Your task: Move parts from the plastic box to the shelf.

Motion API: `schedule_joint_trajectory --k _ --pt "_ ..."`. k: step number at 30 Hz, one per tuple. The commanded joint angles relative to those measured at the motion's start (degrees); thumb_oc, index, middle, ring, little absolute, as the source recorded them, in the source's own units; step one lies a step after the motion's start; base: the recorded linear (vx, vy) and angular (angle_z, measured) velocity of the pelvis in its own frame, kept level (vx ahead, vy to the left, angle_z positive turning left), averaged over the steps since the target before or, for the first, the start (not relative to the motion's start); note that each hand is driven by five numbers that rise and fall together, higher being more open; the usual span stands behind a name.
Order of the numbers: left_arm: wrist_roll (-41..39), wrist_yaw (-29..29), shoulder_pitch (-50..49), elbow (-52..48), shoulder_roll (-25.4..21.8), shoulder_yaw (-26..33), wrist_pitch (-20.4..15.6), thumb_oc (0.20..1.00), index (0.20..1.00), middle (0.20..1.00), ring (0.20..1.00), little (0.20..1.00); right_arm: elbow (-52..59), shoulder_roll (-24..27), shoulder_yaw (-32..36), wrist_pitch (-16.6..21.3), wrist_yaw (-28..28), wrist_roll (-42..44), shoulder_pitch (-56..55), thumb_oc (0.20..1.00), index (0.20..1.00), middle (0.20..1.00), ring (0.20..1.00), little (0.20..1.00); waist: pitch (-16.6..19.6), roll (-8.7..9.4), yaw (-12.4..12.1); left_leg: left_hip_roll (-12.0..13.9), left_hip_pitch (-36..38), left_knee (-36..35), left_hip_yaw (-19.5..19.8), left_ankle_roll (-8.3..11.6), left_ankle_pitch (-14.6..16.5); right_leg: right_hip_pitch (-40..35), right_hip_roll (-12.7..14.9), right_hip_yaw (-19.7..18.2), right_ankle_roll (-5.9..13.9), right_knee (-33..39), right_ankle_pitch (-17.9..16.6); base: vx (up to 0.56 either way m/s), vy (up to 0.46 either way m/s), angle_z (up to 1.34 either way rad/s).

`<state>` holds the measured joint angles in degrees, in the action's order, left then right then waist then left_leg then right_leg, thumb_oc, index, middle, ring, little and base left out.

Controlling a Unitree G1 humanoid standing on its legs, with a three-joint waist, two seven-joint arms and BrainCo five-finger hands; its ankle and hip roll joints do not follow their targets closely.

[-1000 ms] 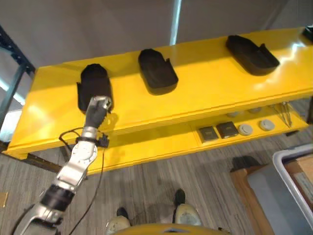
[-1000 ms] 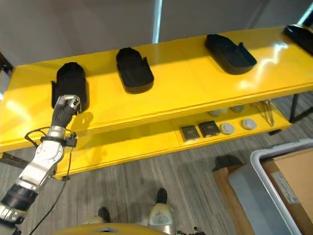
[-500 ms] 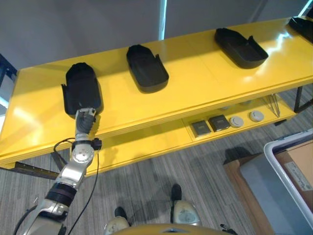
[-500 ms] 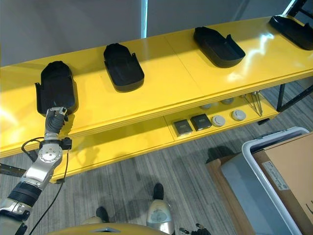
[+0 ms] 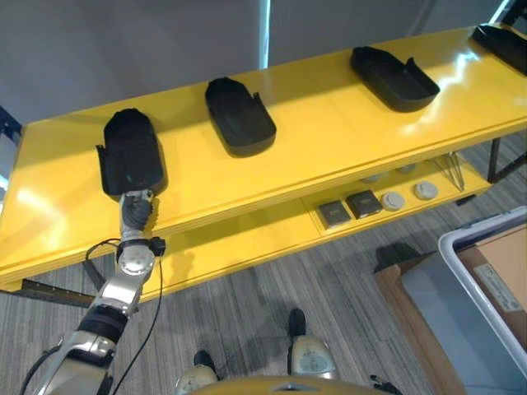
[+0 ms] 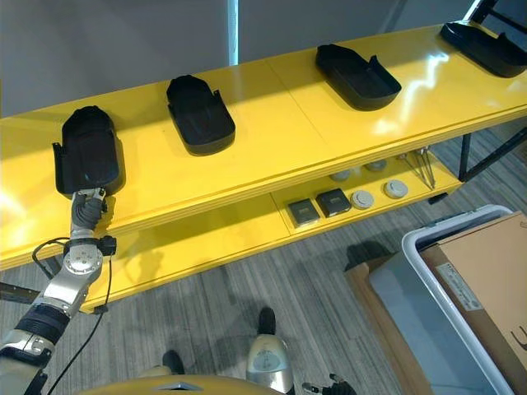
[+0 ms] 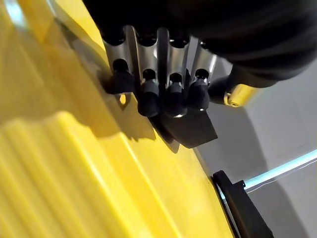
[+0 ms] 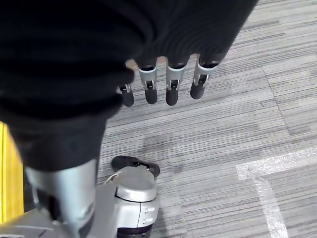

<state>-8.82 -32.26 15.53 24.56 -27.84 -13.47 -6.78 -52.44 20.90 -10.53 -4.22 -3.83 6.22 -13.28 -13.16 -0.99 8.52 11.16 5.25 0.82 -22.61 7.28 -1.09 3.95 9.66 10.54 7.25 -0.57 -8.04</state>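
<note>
Several black moulded parts lie on the yellow shelf (image 5: 329, 123). My left hand (image 5: 136, 211) is at the shelf's front edge, just before the leftmost black part (image 5: 130, 152). In the left wrist view its fingers (image 7: 148, 94) are curled shut, with the tips at the near edge of that part (image 7: 190, 129) and nothing held. My right hand (image 8: 171, 82) hangs open over the floor. The plastic box (image 5: 486, 271) stands on the floor at the lower right.
More black parts lie further right on the shelf (image 5: 240, 117) (image 5: 393, 67) (image 5: 501, 35). The lower shelf board holds two dark square pieces (image 5: 333, 213) (image 5: 363, 203) and round discs (image 5: 426, 191). A cardboard box (image 6: 486, 271) sits in the plastic box.
My left hand has drawn back off the leftmost black part to the shelf's front edge, leaving the part lying there. The camera has shifted too.
</note>
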Motion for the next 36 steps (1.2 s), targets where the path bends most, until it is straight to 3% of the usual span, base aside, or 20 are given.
schedule_joint_trajectory --k 1,24,29,30,31,34,36 --pt "0.13 -2.06 4.99 4.38 -1.15 3.37 -2.85 0.200 0.200 0.200 0.200 0.200 1.74 1.46 -1.36 -0.58 0.98 -2.36 -1.24 1.000 1.000 1.000 1.000 1.000 1.24 2.18 0.92 4.68 -5.48 6.31 -0.03 -0.47 0.51 -2.39 3.87 -2.89 3.70 -3.48 6.18 0.00 0.000 0.00" --pt "-0.82 -3.07 13.54 9.16 -3.85 2.93 -1.61 0.200 0.200 0.200 0.200 0.200 0.63 2.92 -2.50 0.20 2.22 -3.44 -0.30 1.000 1.000 1.000 1.000 1.000 1.49 2.20 2.56 5.08 -5.50 6.51 -0.84 -0.43 0.49 -1.97 3.44 -3.86 3.56 -3.69 6.59 0.00 0.000 -0.02" --pt "-3.22 -1.37 12.73 8.57 -2.94 2.99 -5.15 0.200 0.200 0.200 0.200 0.200 0.63 2.19 -2.47 0.54 1.72 -3.50 -0.60 1.000 1.000 1.000 1.000 1.000 1.75 2.27 2.29 5.05 -5.25 6.29 -0.79 -0.56 0.50 -2.34 3.40 -3.70 3.46 -3.51 6.70 0.00 0.000 0.00" --pt "-3.96 -0.12 11.84 6.05 -2.50 3.20 -6.33 0.570 0.570 0.570 0.570 0.570 0.60 1.83 -2.20 0.69 1.61 -3.69 -0.71 1.000 1.000 1.000 1.000 1.000 1.92 2.26 1.97 4.92 -5.08 6.10 -0.66 -0.61 0.56 -2.62 3.44 -3.50 3.42 -3.32 6.71 0.00 0.000 0.00" --pt "-4.67 0.81 11.16 4.49 -2.33 3.40 -7.19 1.000 1.000 1.000 1.000 1.000 0.44 1.64 -1.97 0.89 1.55 -3.87 -0.75 1.000 1.000 1.000 1.000 1.000 2.04 2.21 1.74 4.81 -4.98 6.02 -0.54 -0.66 0.61 -2.82 3.44 -3.37 3.37 -3.25 6.75 0.00 0.000 0.00" --pt "-4.86 4.69 6.43 -5.45 -2.09 4.58 -9.32 1.000 1.000 1.000 1.000 1.000 0.15 0.41 -0.94 0.64 1.00 -4.18 -0.84 1.000 1.000 1.000 1.000 1.000 2.56 1.98 0.25 4.14 -4.60 5.67 0.53 -0.82 0.86 -3.89 3.60 -2.39 3.16 -2.78 6.78 -0.02 -0.004 0.05" --pt "-10.33 8.38 2.10 -11.90 -1.39 5.93 -10.05 1.000 1.000 1.000 1.000 1.000 0.06 -0.72 -0.50 0.05 0.44 -4.21 -0.63 1.000 1.000 1.000 1.000 1.000 3.08 1.73 -1.30 3.48 -4.51 5.25 1.73 -0.96 0.90 -4.64 3.65 -1.52 2.92 -2.41 6.77 -0.04 -0.004 0.11"
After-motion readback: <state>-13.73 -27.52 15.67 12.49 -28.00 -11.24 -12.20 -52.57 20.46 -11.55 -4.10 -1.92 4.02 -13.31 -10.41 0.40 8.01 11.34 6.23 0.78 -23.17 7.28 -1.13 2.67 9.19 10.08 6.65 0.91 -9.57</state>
